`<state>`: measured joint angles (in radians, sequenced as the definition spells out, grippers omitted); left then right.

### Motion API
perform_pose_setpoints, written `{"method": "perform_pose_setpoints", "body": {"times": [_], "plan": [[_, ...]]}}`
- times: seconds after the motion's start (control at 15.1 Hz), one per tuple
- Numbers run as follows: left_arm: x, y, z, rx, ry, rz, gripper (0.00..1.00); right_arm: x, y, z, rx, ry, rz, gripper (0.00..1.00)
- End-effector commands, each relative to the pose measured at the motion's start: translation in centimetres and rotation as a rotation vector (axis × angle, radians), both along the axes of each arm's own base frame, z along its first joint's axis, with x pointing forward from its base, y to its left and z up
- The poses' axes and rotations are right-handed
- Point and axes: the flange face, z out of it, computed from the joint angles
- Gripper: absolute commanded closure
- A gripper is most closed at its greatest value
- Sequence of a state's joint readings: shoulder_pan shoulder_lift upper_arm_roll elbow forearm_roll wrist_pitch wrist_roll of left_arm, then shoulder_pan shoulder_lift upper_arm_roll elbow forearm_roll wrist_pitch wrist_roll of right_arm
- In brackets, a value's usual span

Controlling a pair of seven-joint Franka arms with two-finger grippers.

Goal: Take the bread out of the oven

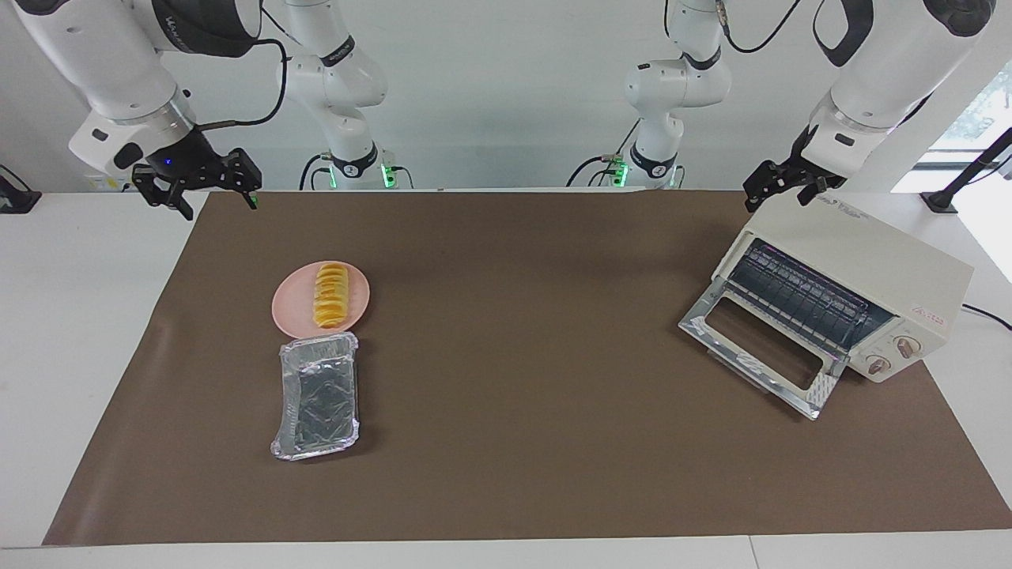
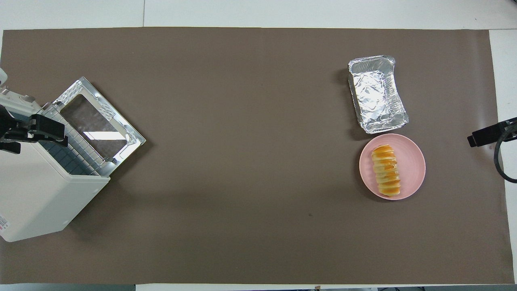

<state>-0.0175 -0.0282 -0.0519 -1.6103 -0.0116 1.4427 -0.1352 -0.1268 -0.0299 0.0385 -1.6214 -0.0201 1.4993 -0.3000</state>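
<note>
I read the task as essentially complete: the bread (image 1: 331,295) lies on the pink plate (image 1: 296,310), and the oven (image 1: 862,273) stands with its glass door (image 1: 757,350) dropped open and nothing on its wire rack (image 1: 802,296). The remaining hazards, in my judgement, come from arm motion rather than from grasping. The left end effector (image 1: 786,188) hangs just above the top edge of the oven at its open front, fingers spread and holding nothing; a descent or a swing toward the table centre from here could strike the housing and shift or tip the oven, or catch the open door. The right end effector (image 1: 195,187) is up over the tabletop (image 1: 538,474) edge at the right arm's end, released and empty; a careless sweep back inward could clip the plate and roll the bread off it, or shove the foil tray (image 1: 317,395), which lies touching the plate's rim on the side away from the robots. Relative to the right end effector, the bread sits lower, toward the table centre and well apart from the fingertips. Relative to the left end effector, the bread is at the other end of the tabletop, with bare brown mat (image 1: 538,332) between them.
</note>
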Motion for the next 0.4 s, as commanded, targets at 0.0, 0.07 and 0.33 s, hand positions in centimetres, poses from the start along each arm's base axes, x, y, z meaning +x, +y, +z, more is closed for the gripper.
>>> {"method": "perform_pose_setpoints", "body": {"times": [0.0, 0.07, 0.33], "plan": [[-0.79, 0.22, 0.28, -0.005, -0.009, 0.003, 0.0, -0.26, -0.15, 0.35, -0.009, 0.002, -0.003, 0.0], [-0.78, 0.22, 0.29, -0.005, -0.01, 0.003, 0.0, -0.39, -0.2, 0.44, -0.007, 0.007, -0.003, 0.0], [-0.79, 0.22, 0.28, -0.005, -0.009, 0.003, 0.0, -0.41, -0.13, 0.43, -0.008, 0.008, -0.002, 0.0]]}}
